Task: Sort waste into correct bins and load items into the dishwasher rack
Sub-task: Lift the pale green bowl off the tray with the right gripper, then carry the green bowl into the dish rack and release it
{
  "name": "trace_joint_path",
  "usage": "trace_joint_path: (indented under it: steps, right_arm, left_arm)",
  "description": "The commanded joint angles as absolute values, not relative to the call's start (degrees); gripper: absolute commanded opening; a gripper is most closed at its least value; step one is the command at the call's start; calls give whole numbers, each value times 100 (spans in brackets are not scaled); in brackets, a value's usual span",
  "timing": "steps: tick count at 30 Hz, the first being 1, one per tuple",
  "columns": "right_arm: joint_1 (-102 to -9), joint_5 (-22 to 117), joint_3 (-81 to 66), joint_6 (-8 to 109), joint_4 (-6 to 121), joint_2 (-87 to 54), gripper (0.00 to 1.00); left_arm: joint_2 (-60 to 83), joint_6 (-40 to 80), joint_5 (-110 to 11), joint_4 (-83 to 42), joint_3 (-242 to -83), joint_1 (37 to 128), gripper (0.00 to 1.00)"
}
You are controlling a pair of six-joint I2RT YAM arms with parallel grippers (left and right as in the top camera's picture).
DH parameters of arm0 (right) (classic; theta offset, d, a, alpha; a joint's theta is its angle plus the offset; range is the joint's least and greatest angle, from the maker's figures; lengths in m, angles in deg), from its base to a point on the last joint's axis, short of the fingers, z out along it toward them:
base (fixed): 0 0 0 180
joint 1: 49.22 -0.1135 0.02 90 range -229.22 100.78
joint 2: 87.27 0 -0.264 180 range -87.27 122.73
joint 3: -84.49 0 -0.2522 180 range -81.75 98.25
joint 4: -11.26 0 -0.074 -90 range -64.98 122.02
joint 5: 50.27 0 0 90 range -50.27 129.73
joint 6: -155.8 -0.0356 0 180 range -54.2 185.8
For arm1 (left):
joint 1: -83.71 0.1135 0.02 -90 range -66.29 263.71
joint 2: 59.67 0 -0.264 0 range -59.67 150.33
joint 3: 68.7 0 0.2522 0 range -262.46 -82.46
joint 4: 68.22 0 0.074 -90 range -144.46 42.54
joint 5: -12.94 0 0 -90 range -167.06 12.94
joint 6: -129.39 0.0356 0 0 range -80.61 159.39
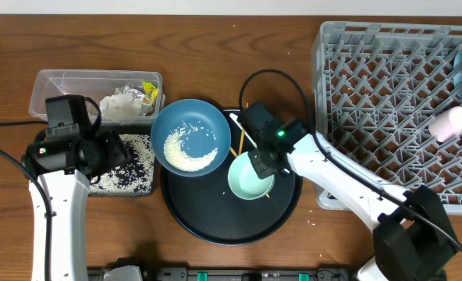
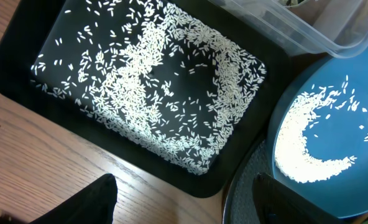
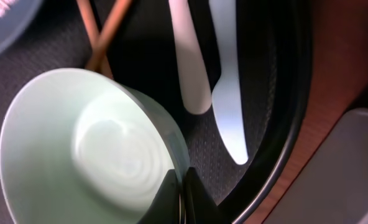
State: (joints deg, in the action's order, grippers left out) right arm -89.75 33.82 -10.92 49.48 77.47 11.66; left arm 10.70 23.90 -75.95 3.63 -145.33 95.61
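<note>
Observed right gripper (image 3: 183, 198) pinched on glossy green bowl's (image 3: 78, 149) thin rim; left gripper (image 2: 187, 202) spread over matte black tray (image 2: 16, 71), grainy with rice (image 2: 171, 93). Wrapper (image 1: 149, 92) print unreadable; possibly foil.

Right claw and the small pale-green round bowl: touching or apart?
Touching. The right wrist view shows the right claw shut on the rim of the small pale-green round bowl, with the bowl wall pinched between its two fingers.

free: dishwasher rack (image 1: 387, 101) left grid | blocked: right edge, whitish cup (image 1: 452, 122)
</note>
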Motion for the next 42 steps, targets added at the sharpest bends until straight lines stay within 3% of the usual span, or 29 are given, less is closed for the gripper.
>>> trace_joint_path:
  steps: [1,18,22,27,35,38,42]
  right_arm:
    - [-9012,3397,-1156,4889,7709,1175,1]
    - [-9012,3399,-1556,4887,7664,1175,8]
    - [-9012,3399,-1556,4887,7659,1175,21]
    - [-9012,3399,-1661,4872,7522,1177,23]
    - [-9012,3421,-1958,4756,7253,1177,22]
    - [-9012,3419,-1969,4738,7226,1175,1]
    - [-9003,3417,-1912,4736,7126,1168,1]
  left_arm:
    - [1086,2314,-7622,382,-14557,9574,71]
    - [1086,2314,-7622,382,-14557,9576,72]
    - [1086,2314,-7622,385,-14557,9574,71]
    - [1086,2314,-7622,382,-14557,9574,71]
    - [1086,2314,-7622,382,-14557,9574,71]
    - [1086,2314,-7622,382,-14557,9574,71]
    - [1086,2314,-7622,385,-14557,9574,71]
